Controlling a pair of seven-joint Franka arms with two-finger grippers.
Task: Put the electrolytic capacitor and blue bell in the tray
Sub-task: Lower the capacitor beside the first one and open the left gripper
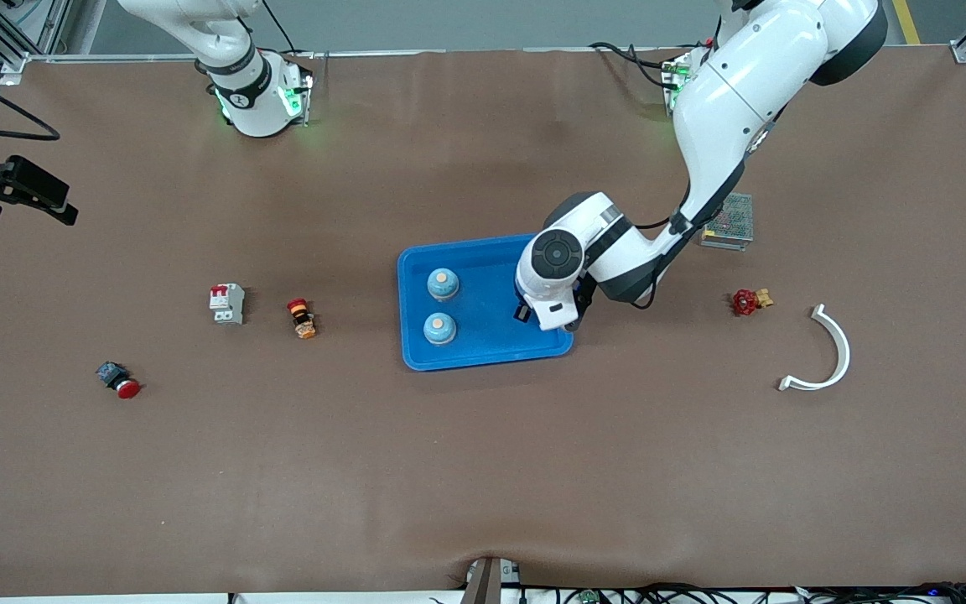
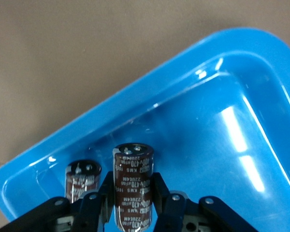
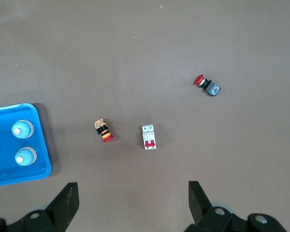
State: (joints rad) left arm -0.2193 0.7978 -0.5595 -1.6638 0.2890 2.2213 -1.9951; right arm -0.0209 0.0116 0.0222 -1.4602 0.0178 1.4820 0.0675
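Observation:
The blue tray lies mid-table. Two blue bells stand in the half of it toward the right arm's end. My left gripper is over the tray's other half, low inside the rim. In the left wrist view my left gripper is shut on an upright brown electrolytic capacitor above the tray floor. A like brown cylinder shows beside it; it is a second capacitor. My right gripper waits open and empty, high over bare table.
Toward the right arm's end lie a white breaker, an orange-and-red switch and a red pushbutton. Toward the left arm's end are a grey mesh box, a red valve and a white curved piece.

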